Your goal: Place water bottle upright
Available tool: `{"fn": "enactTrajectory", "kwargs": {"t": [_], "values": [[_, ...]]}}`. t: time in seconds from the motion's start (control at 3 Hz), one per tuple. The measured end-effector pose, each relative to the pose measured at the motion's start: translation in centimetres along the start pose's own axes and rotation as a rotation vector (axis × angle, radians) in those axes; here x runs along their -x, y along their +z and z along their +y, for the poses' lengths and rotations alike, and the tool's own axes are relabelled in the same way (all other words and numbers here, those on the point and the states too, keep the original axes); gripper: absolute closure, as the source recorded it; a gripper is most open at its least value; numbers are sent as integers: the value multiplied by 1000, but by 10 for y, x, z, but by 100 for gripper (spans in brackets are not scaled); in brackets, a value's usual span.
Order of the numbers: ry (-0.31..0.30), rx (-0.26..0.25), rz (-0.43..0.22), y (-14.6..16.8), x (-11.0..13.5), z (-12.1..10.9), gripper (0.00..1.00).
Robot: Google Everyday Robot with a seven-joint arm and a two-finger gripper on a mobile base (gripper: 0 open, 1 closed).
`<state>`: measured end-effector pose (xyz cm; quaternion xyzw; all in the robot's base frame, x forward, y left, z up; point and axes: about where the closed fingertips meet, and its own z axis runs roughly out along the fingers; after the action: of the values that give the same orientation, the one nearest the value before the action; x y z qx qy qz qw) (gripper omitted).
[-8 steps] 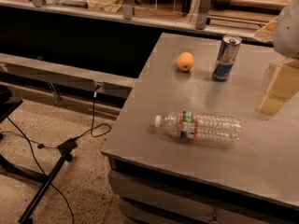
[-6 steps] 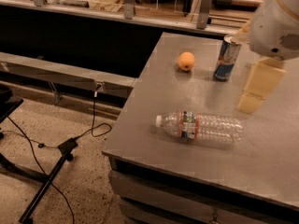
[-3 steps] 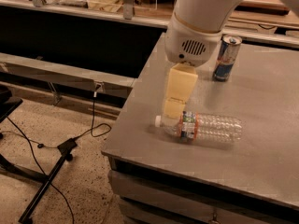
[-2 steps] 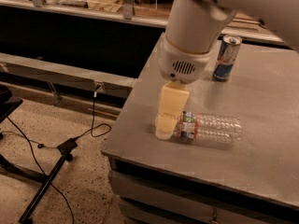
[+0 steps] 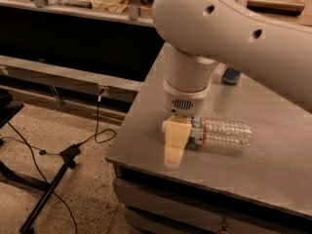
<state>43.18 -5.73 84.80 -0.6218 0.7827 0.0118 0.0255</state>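
Gray table [image 5: 273, 179] fills the right side, with a speckled floor on the left. On the table the water bottle [image 5: 224, 134] lies flat on its side, close to the near left corner, its cap end pointing left. Right at that cap end sits the gripper [image 5: 176, 138], its cream tip low on the near side of the neck. I cannot tell if it is squeezing the bottle or not. A big white arm [image 5: 229, 28] hangs over it. Far back, 1 blue can [image 5: 231, 75] peeks out. I think this is the grabbing step. Next it needs a firm hold, then a lift and a turn so the cap points up
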Motion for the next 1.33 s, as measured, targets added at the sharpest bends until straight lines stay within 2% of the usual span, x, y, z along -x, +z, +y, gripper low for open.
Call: {"fn": "enactTrajectory", "kwargs": {"t": [0.33,0.67,1.0,1.33], "values": [[2,0,3,1,-1,1,0],[2,-5,0,0,0,0,18],[1,-10,-3,-1,1,0,41],[0,-17,-7,-2,2,0,72]]}}
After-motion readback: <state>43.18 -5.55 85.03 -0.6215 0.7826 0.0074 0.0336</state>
